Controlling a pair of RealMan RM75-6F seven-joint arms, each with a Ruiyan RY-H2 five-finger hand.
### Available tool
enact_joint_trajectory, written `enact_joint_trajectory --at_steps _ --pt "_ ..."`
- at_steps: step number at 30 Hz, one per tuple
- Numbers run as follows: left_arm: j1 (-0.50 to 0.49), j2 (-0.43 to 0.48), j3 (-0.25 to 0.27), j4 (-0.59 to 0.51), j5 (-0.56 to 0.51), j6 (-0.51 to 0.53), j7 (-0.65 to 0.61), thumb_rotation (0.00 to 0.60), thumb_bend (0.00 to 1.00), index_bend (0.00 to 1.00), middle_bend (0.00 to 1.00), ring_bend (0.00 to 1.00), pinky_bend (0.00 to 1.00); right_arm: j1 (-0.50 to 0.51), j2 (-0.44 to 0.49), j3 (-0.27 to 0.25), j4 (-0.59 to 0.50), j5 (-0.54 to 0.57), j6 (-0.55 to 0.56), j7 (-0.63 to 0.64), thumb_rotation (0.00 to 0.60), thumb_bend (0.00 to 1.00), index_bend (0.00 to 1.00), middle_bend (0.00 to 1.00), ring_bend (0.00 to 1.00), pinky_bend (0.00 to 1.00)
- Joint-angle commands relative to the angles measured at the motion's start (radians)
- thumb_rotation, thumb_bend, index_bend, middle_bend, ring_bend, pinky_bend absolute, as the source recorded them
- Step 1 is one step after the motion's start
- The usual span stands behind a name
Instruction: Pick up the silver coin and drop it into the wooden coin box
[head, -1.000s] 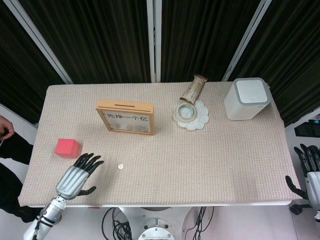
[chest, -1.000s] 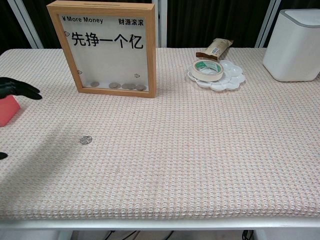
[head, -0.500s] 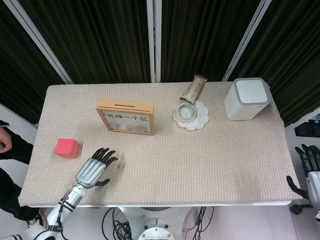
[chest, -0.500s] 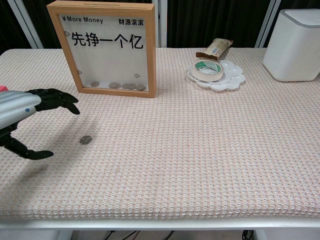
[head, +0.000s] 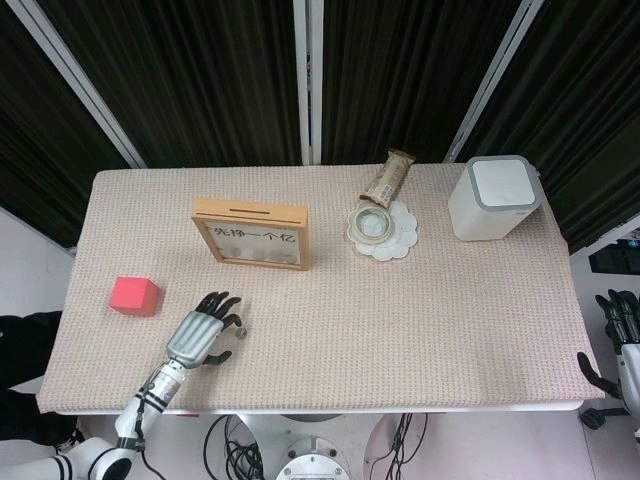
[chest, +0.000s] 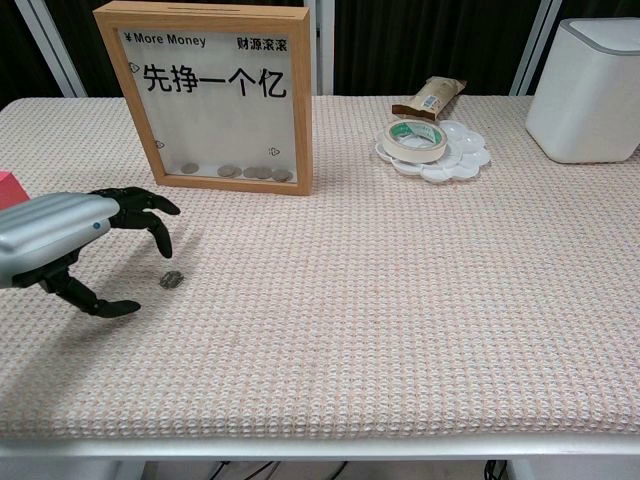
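chest view entry, ordered large to small.

worktop (chest: 420, 300): woven beige cover, textured; a flat disc sits down in the weave, so the pick likely calls for a fingertip pinch at the rim, not a scoop.

box (chest: 215, 95): wooden frame, upright, clear front with printed characters, several coins lying inside along the bottom; slot in the top edge, seen from the head view (head: 251, 232). it stands well behind the coin, so the lift should rise high enough to clear the top edge.

left hand (chest: 75, 240): silver back, black fingers (chest: 150, 215) apart and curved downward, thumb low beside them, holding nothing. it hovers just left of the coin. advice: lower slowly, bring thumb and one finger to opposite edges, close gently so the disc does not skid.

right hand (head: 620, 345): at the worktop's far right edge, only partly in frame; fingers open.

coin (chest: 172, 278): small, round, silver-grey, dull, lying flat on the worktop, untouched, in front of the box's left part.
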Motion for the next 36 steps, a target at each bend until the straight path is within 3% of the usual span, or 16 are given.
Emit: enact_joint_trajectory --at_steps 1,9,36 --pt "-0.004 -0.016 0.005 0.021 -0.009 0.000 -0.011 0.600 0.23 0.37 0.10 0.00 0.09 0.000 0.001 0.000 0.000 0.001 0.000 0.002 0.600 0.28 0.00 0.00 0.00 0.00" --pt "-0.010 -0.041 0.012 0.064 -0.019 0.009 -0.038 0.600 0.30 0.38 0.11 0.00 0.09 -0.005 0.002 0.002 0.015 0.010 -0.001 0.018 0.600 0.28 0.00 0.00 0.00 0.00" --pt "-0.034 -0.071 0.020 0.087 -0.044 0.015 -0.044 0.600 0.30 0.40 0.12 0.00 0.09 -0.004 0.000 0.010 0.034 0.020 -0.011 0.039 0.600 0.28 0.00 0.00 0.00 0.00"
